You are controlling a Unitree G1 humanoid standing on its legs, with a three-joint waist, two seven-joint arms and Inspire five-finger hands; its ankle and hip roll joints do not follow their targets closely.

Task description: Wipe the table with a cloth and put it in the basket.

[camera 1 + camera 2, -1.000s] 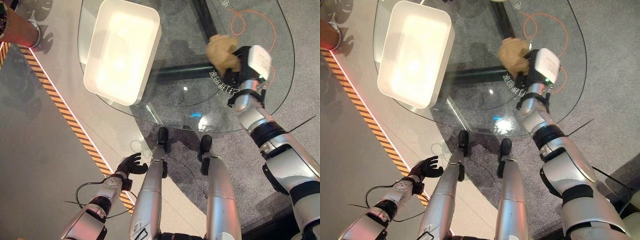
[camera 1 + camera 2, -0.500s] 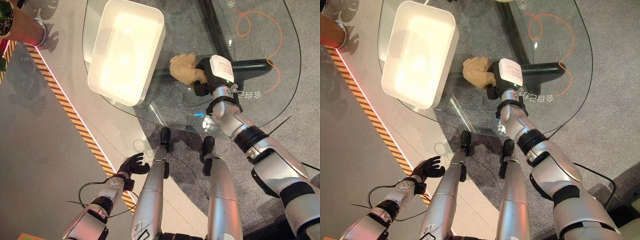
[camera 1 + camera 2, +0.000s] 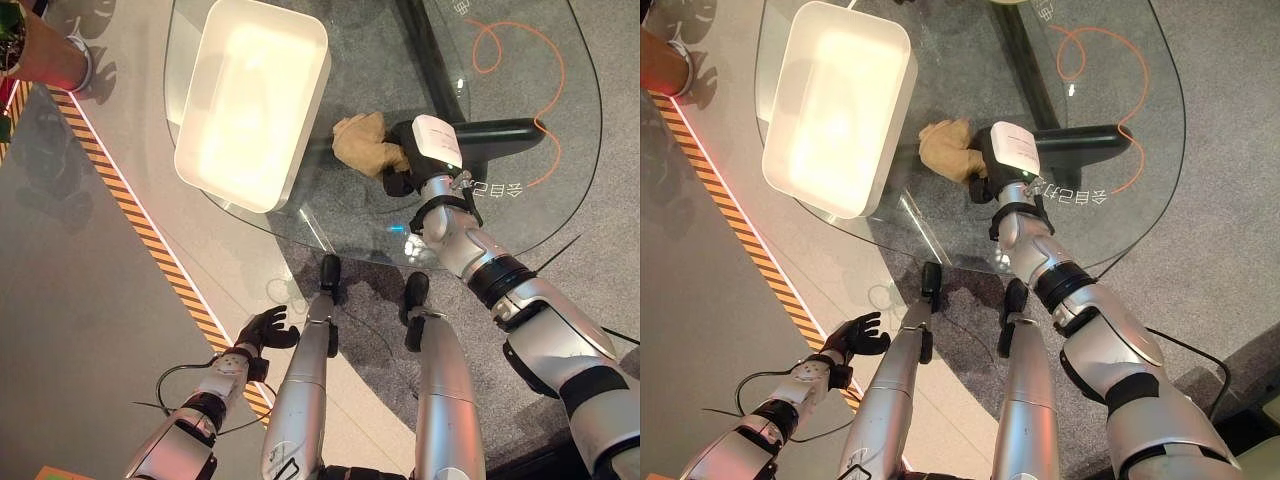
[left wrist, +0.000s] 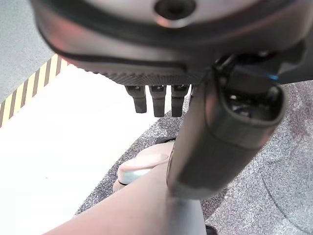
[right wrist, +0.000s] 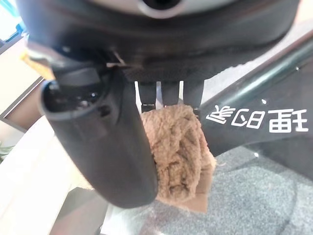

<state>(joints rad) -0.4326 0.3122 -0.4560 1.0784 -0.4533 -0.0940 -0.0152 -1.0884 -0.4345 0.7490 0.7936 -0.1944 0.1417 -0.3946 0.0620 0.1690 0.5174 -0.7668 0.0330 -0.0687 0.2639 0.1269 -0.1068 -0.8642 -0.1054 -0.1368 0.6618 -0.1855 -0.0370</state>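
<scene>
Glass table (image 3: 520, 215) under us, our right hand (image 3: 412, 160), fingers clamped on the cloth (image 3: 362, 142), has swept leftward to just beside the basket (image 3: 252, 100), wiping the glass.

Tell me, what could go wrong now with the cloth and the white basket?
The tan cloth is bunched in the right hand, part of it sticking out past the fingers, so it might slip out on the way. It lies on the glass table beside the white basket, not in it, so a low sweep could bump the basket's wall and push it.
</scene>
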